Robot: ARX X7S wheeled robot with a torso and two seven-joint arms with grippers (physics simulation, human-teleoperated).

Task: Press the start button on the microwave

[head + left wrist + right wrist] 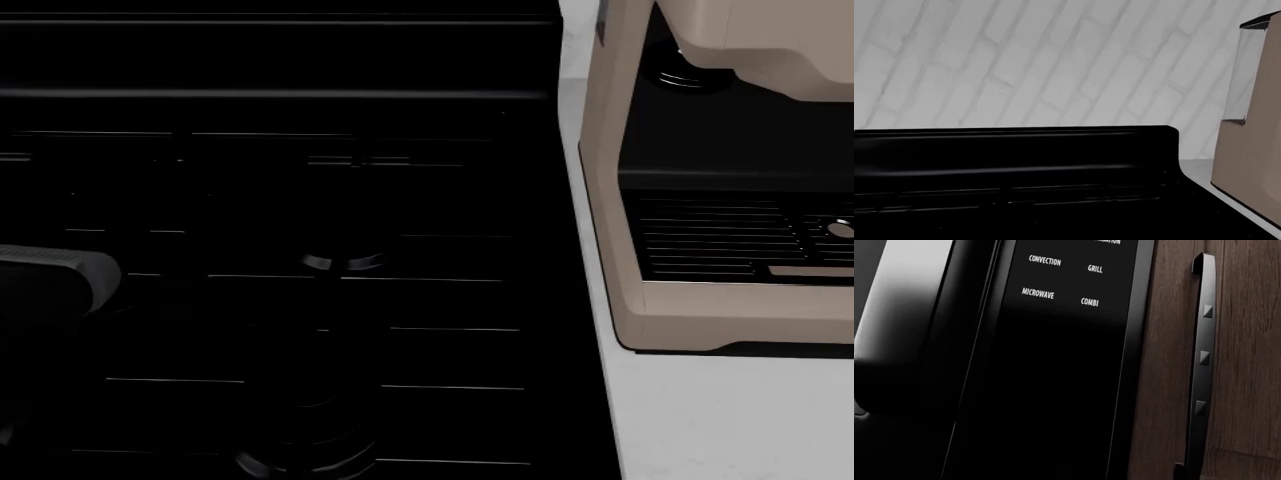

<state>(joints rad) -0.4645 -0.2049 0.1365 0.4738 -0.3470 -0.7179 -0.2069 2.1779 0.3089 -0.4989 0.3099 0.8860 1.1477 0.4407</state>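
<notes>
The microwave's black control panel fills the right wrist view from very close. White labels read CONVECTION, GRILL, MICROWAVE and COMBI. Below them the panel is plain black and no start button shows. The microwave's dark glossy door lies beside the panel. My right gripper's fingers do not show in any view. A grey rounded part of my left arm sits at the left edge of the head view over the stove. Its fingers cannot be made out against the black.
A black stove with burners fills most of the head view, and its raised back stands before a white brick wall. A beige coffee machine stands on the white counter to the right. A wooden cabinet with a dark bar handle adjoins the microwave.
</notes>
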